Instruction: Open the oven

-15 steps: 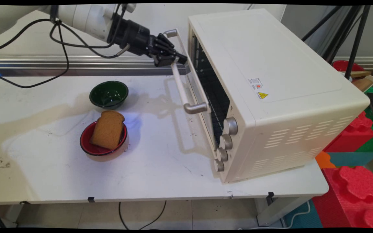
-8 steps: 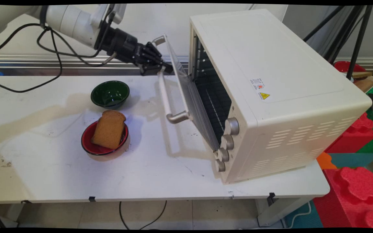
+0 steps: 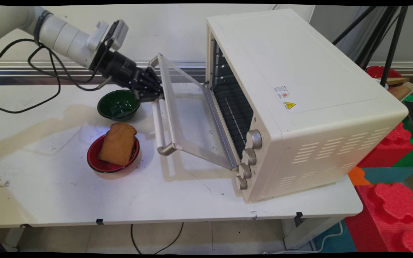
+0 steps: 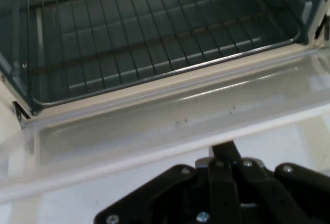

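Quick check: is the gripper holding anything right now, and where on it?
No. The gripper is shut empty, its fingertips hooked behind the oven door's handle, near the bar's far end; the door hangs partly open.

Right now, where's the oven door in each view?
Main view: the oven door hangs half open at picture centre, its handle at the gripper.
Hand view: the door's glass runs as a band across the middle, above the black linkage.
Shared landmark: the wire rack inside the oven.
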Robot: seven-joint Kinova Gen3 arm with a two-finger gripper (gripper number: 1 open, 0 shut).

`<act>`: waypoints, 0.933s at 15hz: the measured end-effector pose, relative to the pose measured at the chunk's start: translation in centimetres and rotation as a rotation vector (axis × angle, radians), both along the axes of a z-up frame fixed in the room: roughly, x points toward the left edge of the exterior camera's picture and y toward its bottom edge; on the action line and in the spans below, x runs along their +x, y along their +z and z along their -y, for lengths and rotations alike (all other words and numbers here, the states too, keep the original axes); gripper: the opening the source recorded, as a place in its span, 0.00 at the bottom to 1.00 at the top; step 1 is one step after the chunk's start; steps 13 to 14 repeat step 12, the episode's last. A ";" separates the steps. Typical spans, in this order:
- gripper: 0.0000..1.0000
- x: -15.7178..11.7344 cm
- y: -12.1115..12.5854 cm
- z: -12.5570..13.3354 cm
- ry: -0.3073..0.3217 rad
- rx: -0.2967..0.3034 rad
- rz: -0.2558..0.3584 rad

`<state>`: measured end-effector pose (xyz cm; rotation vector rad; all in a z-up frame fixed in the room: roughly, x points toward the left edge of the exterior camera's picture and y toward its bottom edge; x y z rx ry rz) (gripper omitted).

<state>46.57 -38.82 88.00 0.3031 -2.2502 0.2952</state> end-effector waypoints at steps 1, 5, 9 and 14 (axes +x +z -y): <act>0.00 0.5 -0.4 -0.3 -0.001 0.007 0.009; 0.00 2.0 -1.9 -1.1 -0.004 0.026 0.036; 0.00 3.5 -3.5 -1.9 -0.009 0.038 0.064; 0.00 4.6 -4.7 -2.7 -0.017 0.046 0.086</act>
